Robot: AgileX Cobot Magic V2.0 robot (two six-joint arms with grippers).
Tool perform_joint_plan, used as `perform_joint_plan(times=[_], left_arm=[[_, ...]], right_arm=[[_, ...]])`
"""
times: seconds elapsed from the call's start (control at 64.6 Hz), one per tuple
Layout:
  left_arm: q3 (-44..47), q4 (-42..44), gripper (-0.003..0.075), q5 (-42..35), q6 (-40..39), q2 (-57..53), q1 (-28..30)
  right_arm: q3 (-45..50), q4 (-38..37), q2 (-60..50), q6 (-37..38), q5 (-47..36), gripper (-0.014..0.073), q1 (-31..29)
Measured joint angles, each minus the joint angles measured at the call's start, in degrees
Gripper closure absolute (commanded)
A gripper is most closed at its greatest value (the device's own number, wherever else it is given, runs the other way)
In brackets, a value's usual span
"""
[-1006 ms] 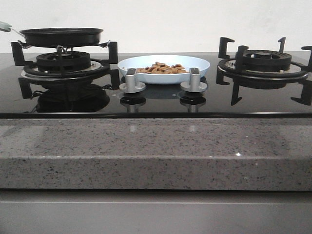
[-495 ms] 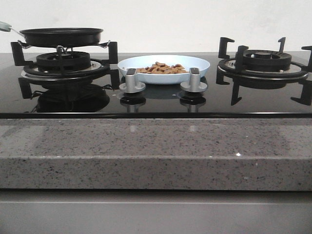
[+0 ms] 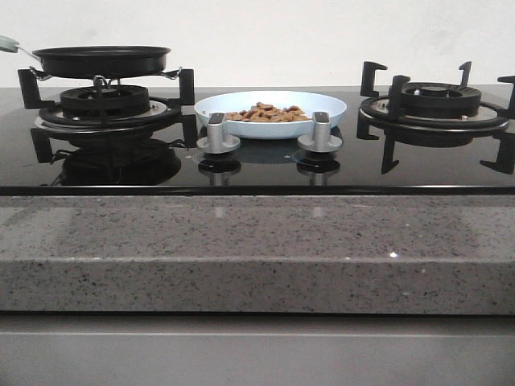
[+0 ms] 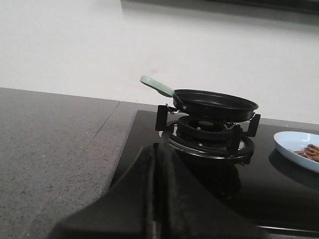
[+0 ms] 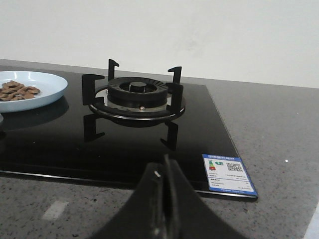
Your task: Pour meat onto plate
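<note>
Front view shows the brown meat chunks (image 3: 268, 112) heaped on the pale blue round plate (image 3: 330, 105) between 2 burners. Both grippers — left (image 4: 158, 219), right (image 5: 163, 214) — are closed, empty (well away); a careless retreat might clip the black frying pan (image 4: 215, 103).

Neither arm shows in the front view. In the left wrist view, the left gripper (image 4: 158, 199) rises from the 6 o'clock edge, its two black fingers (image 4: 172, 194) pressed together, holding nothing. In the right wrist view, the right gripper (image 5: 163, 199) likewise rises from 6 o'clock, its fingers (image 5: 174, 199) closed against each other, empty.
</note>
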Motion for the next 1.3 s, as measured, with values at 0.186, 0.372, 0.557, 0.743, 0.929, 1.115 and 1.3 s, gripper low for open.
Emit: perform_joint_plan(times=[0.186,0.372,0.557,0.743,0.929,1.115,1.3], left_arm=[[0.0,0.0,0.0741,0.0,0.0,0.0,0.0],[0.0,0.0,0.0741,0.0,0.0,0.0,0.0],[0.0,0.0,0.0741,0.0,0.0,0.0,0.0],[0.0,0.0,0.0741,0.0,0.0,0.0,0.0],[0.0,0.0,0.0741,0.0,0.0,0.0,0.0],[0.0,0.0,0.0741,0.0,0.0,0.0,0.0],[0.0,0.0,0.0741,0.0,0.0,0.0,0.0]], right_arm=[[0.0,0.0,0.0,3.5,0.4,0.0663,0.0],[0.0,0.0,0.0,5.3,0.4,0.0663,0.0],[0.0,0.0,0.0,5.8,0.4,0.0663,-0.8],[0.0,-0.1,0.0,6.0,-1.4,0.0663,-1.8],[0.0,-0.1,0.0,6.2,-2.2,0.0663,-1.8],[0.0,-0.1,0.0,6.2,-2.2,0.0663,-1.8],[0.0,-0.2,0.0,6.2,-2.2,0.0663,-1.8]])
